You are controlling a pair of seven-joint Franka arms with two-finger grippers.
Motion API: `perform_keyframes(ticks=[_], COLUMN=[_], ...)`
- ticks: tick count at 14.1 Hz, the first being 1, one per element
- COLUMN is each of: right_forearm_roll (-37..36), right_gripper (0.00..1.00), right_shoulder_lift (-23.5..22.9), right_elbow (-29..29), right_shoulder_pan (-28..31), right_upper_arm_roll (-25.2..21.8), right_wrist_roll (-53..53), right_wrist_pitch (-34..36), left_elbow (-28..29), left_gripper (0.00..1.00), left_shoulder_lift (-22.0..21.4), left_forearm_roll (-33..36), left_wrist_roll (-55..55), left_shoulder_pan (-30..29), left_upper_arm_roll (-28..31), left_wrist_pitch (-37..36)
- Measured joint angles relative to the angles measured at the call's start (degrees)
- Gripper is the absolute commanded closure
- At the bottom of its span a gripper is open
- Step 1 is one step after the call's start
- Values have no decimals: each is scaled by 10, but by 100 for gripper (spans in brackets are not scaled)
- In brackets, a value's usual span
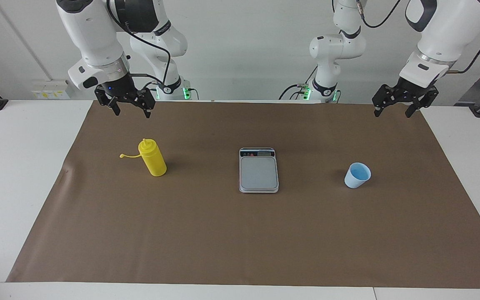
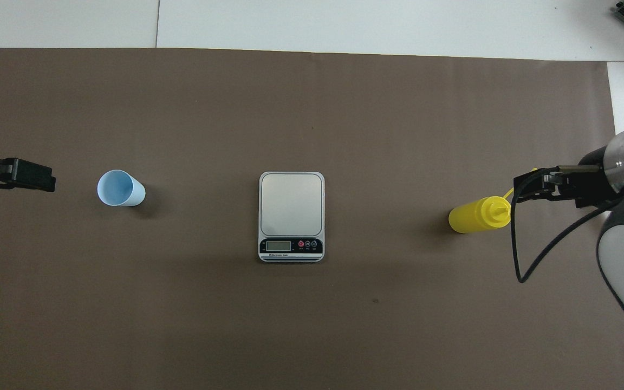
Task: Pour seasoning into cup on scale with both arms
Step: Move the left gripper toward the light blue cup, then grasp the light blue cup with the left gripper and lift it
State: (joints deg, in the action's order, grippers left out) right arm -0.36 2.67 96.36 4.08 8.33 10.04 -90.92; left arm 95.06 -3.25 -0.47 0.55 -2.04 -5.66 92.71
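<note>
The yellow seasoning bottle (image 1: 152, 157) stands upright on the brown mat toward the right arm's end, its cap strap hanging to one side; it also shows in the overhead view (image 2: 477, 214). The silver-grey scale (image 1: 258, 171) lies at the mat's middle with nothing on it, its display edge nearest the robots (image 2: 291, 211). The light-blue cup (image 1: 357, 175) stands upright toward the left arm's end (image 2: 121, 188). My right gripper (image 1: 131, 109) hangs open and empty above the mat near the bottle (image 2: 531, 187). My left gripper (image 1: 395, 109) hangs open and empty above the mat near the cup.
The brown mat (image 1: 240, 241) covers most of the white table (image 1: 15, 166). A black cable (image 2: 523, 254) loops down from the right arm's wrist. Bottle, scale and cup stand in one row, well apart from each other.
</note>
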Motion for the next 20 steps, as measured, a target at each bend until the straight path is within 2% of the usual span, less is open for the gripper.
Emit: perform_keyframes(ticks=[5, 10, 13, 16, 20], right_forearm_roll=[0, 0, 0, 0, 0], right_gripper=[0, 0, 0, 0, 0], right_shoulder_lift=[0, 0, 0, 0, 0], right_elbow=[0, 0, 0, 0, 0], right_shoulder_pan=[0, 0, 0, 0, 0], right_upper_arm_roll=[0, 0, 0, 0, 0], right_wrist_roll=[0, 0, 0, 0, 0], right_wrist_pitch=[0, 0, 0, 0, 0], left_elbow=[81, 131, 177, 205, 268], left_gripper=[0, 0, 0, 0, 0], left_shoulder_lift=[8, 68, 93, 104, 111], left_forearm_roll=[0, 0, 0, 0, 0], left_wrist_roll=[0, -5, -37, -96, -149], left_shoulder_pan=[-10, -21, -29, -41, -40], left_upper_arm_roll=[0, 2, 5, 5, -2], left_wrist_pitch=[99, 215, 305, 342, 430])
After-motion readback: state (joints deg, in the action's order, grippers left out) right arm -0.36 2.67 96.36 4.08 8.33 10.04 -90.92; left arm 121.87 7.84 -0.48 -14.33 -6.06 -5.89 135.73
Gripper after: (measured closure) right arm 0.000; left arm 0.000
